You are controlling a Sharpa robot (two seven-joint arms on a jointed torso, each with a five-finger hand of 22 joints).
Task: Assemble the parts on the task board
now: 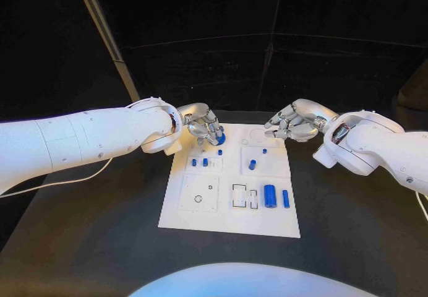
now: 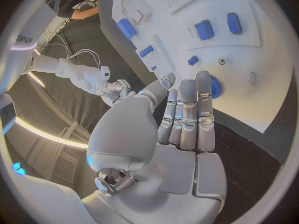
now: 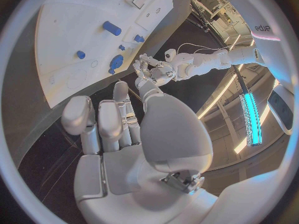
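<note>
The white task board (image 1: 230,210) lies in the middle of the black table. My left hand (image 1: 203,130) hovers over its far left corner, fingers straight and side by side (image 2: 187,114). Its fingertips are above a round blue part (image 2: 216,86) that stands on the board there (image 1: 218,138). My right hand (image 1: 294,122) is at the board's far right corner with nothing in it (image 3: 118,129). Several blue parts lie on the board, among them a thick cylinder (image 1: 269,196) and a slim one (image 1: 286,198).
Two small blue pegs (image 1: 200,163) stand at the board's left and another blue part (image 1: 252,164) lies near its middle. Rectangular cut-outs (image 1: 240,195) and a round hole (image 1: 198,199) mark the near half. Black table surrounds the board.
</note>
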